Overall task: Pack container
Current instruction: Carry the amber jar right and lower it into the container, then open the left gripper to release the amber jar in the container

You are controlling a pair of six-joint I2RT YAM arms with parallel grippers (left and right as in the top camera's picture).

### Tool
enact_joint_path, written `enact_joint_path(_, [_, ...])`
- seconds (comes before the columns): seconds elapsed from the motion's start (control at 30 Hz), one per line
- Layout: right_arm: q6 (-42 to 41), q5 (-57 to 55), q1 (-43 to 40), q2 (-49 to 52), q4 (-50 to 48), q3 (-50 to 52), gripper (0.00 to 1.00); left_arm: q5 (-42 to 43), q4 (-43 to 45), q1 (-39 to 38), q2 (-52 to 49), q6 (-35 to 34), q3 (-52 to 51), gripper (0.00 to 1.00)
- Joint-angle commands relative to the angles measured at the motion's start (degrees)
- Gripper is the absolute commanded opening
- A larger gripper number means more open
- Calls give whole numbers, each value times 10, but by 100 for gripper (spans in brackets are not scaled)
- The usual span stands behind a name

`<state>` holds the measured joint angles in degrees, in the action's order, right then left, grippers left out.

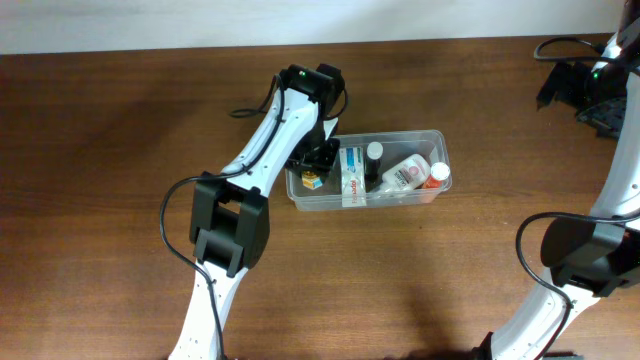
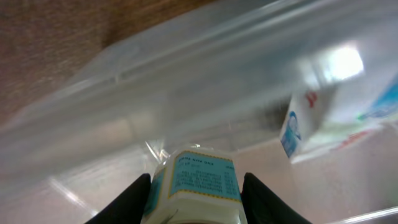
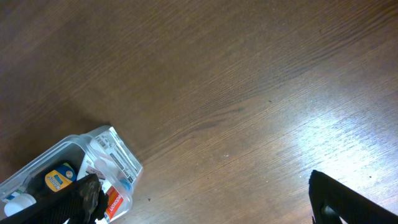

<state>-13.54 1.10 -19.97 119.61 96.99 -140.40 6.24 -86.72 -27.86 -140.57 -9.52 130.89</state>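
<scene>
A: Starting at the left, what is the left arm (image 1: 265, 140) doing?

B: It reaches across the table (image 1: 120, 120) and down into the left end of the container (image 1: 395, 133), the clear tub sitting a little right of the table's middle. The left fingers (image 2: 130, 202) are closed on a small bottle (image 2: 198, 180) with a teal label, one finger against each side.

A: Why that end?

B: It looks like the only free floor in the tub. From above, the small bottle (image 1: 312, 180) sits in the gap between the left wall and a white and blue box (image 1: 352, 172) that lies across the tub beside it. The bottle is held upright, cap end toward the wrist, so I judge it can stand in that narrow slot without tipping onto the box.

A: Is it resting on the bottom?

B: I cannot tell; the wrist view shows the clear wall behind it and the box (image 2: 298, 124) off to the right, but not the base.

A: And further right?

B: A white-capped dark bottle (image 1: 373, 152) stands past the box, then a white bottle (image 1: 403, 175) with a red label lies at an angle, with a white-capped orange bottle by the right wall. That end is full.

A: The right arm (image 1: 625, 170)?

B: It is parked at the far right edge, well apart from the tub, probably to keep out of the way. The right fingers (image 3: 348, 202) are spread wide with nothing between them, only bare wood and a corner of the container (image 3: 115, 146) in their view.
</scene>
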Motion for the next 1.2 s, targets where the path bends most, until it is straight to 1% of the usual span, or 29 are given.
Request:
enact_joint_path(0.0, [-5,-1,-3,-12,3,0,98,15,11,0,14,-3,-15,45])
enact_joint_path(0.5, [-5,-1,-3,-12,3,0,98,15,26,0,14,-3,-15,46])
enact_joint_path(0.8, [-5,-1,-3,-12,3,0,98,14,57,0,14,-3,-15,46])
enact_joint_path(1.17, [-5,-1,-3,-12,3,0,98,5,59,0,14,-3,-15,46])
